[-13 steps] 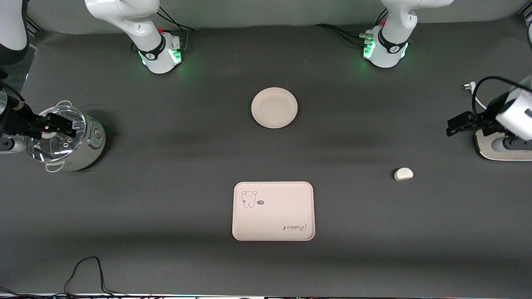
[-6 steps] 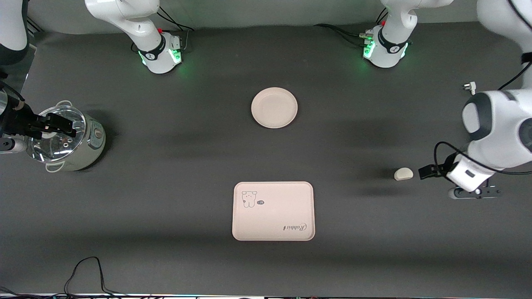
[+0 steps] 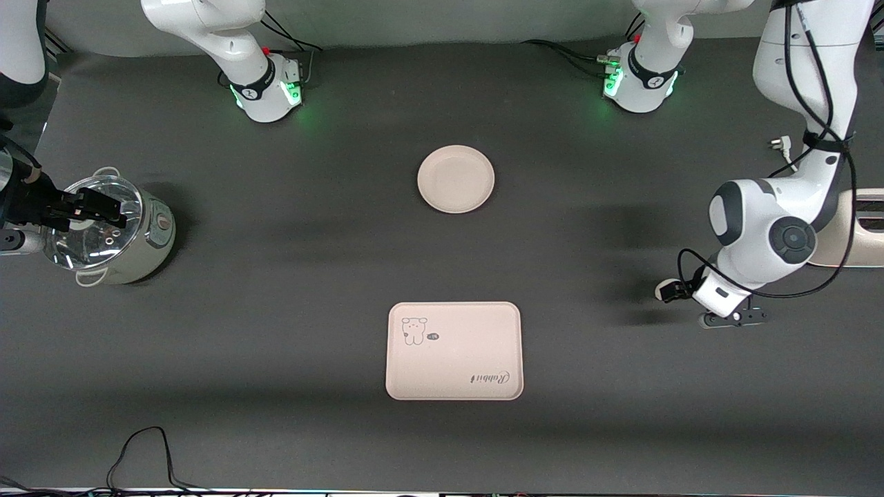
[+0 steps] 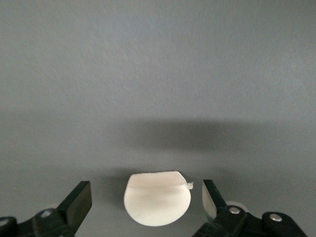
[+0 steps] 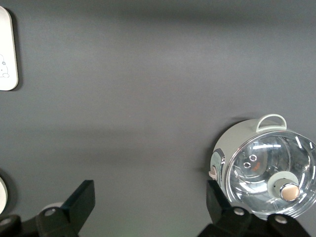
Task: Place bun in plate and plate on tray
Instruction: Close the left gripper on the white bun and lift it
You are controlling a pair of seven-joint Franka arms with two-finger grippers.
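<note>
A cartoon animal, a small badge and "Rabbit" lettering mark the tray (image 3: 454, 351)

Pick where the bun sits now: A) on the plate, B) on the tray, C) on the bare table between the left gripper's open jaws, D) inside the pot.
C: the bun lies on the table with the left gripper open around it, not touching.

You have one small white half-moon bun (image 4: 157, 203), one round cream-beige plate (image 3: 456, 179), one cream-beige rectangular printed tray (image 3: 454, 351), one glass-lidded pale green cooking pot (image 3: 110, 231), and two white robot arms.
</note>
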